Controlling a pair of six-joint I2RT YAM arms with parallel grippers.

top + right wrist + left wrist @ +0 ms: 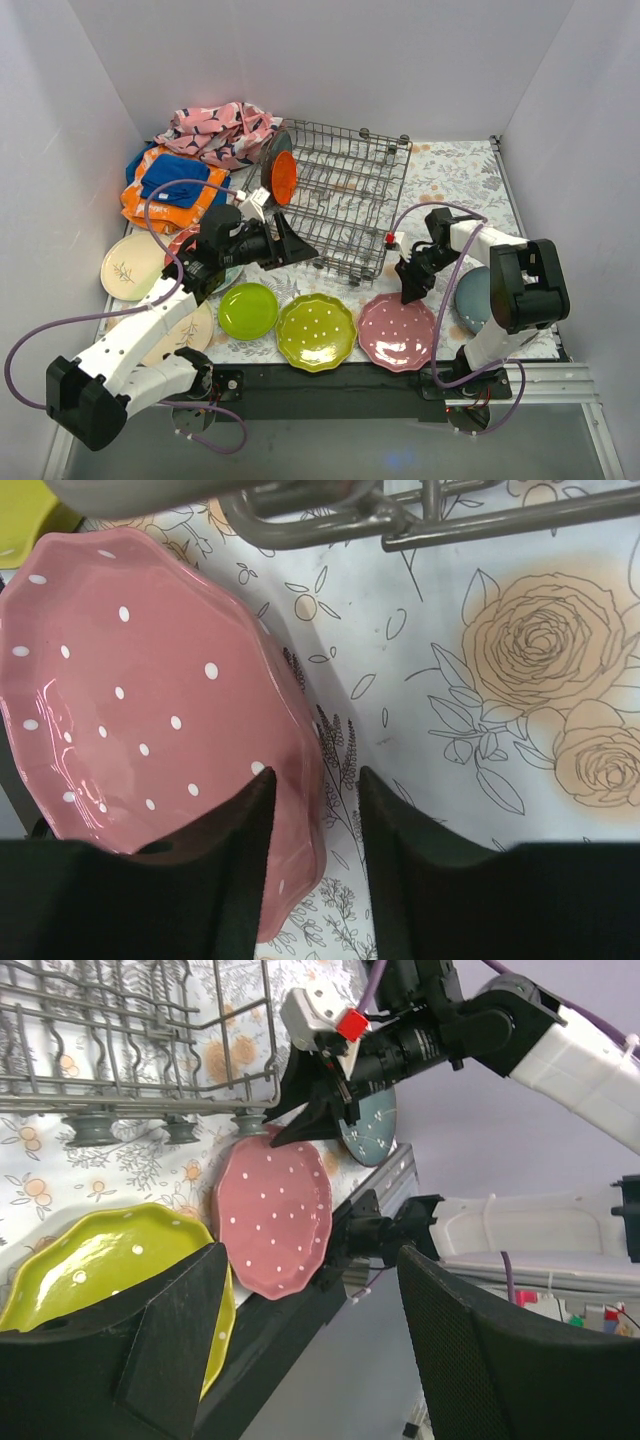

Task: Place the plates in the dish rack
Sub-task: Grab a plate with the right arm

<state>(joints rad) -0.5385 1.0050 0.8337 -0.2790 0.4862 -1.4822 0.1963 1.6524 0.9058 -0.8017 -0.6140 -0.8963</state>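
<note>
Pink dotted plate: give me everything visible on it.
The pink dotted plate is round with a scalloped rim, glossy like glazed ceramic, pink with small white dots. It lies face up on the floral table cover near the front edge, beside the lime green dotted plate and just before the dish rack. The closing right gripper straddles its rim; contact is unclear.

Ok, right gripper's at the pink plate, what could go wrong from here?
The right gripper straddles only the wavy rim of the pink plate, one finger over it, one over the tablecloth; so thin a grip may slip on lifting. The dish rack stands close by, so the rising plate could catch its wire. The left gripper hangs open beside the rack, so the arms may crowd.
</note>
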